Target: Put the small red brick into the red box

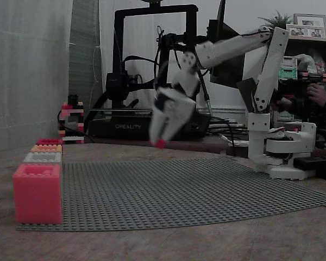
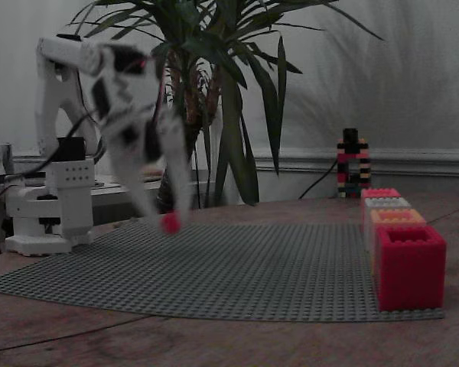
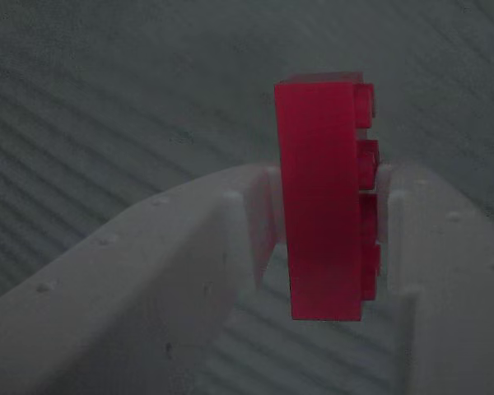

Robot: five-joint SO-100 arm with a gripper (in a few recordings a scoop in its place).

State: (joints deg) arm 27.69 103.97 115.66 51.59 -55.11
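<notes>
The claw [image 3: 325,247] clamps the small red brick [image 3: 325,193] just above the grey baseplate [image 1: 195,185], clearing it, well apart from the red box [image 2: 409,264].

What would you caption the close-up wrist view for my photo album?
The robot's hand pinching the small red brick on its side, studs facing right, above the grey studded baseplate.

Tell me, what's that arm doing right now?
Gripper shut on small red brick, above the grey baseplate. Red box sits at the mat's edge. Nothing between.
</notes>
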